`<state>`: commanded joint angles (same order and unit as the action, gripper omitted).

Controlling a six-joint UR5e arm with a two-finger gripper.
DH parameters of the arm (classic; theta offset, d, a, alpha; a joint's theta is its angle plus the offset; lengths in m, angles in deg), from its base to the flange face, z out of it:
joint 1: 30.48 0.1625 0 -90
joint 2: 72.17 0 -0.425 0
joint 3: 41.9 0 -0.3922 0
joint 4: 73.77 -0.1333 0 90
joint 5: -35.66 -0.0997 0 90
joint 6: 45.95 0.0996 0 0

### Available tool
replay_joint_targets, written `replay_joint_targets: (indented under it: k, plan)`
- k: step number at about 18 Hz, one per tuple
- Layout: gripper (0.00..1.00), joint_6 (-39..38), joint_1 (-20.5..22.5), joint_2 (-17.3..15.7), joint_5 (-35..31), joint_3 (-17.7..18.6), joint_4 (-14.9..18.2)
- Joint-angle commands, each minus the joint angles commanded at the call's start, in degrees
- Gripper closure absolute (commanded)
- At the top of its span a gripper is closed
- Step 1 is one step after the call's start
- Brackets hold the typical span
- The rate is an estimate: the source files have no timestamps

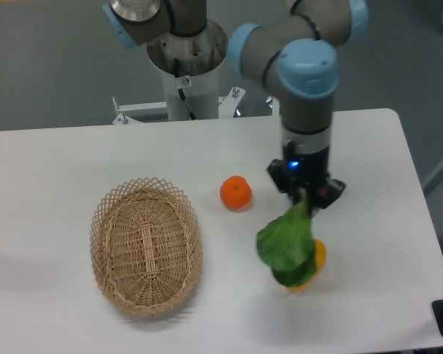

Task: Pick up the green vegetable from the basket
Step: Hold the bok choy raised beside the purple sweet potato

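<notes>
Green vegetable [286,247] in end effector [308,200]

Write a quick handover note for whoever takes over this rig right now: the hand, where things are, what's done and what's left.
Hand: shut on the green vegetable, which hangs leaves-down over the table, right of the basket.
Basket: empty, front left of the table.
Orange fruit lies on the table between basket and arm; a yellow item lies partly hidden behind the leaves.
Done: vegetable out of the basket and held.
Left: nothing of the pick itself, as far as this view shows.
</notes>
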<state>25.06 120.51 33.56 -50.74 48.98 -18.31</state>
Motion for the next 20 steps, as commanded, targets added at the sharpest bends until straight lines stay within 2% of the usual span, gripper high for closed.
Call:
replay_joint_targets:
  k: [8, 20]
  plan:
    - [0.72, 0.0, 0.8, 1.9, 0.0, -1.4, -0.6]
    - [0.72, 0.0, 0.8, 1.8, 0.0, -1.3, -0.6]
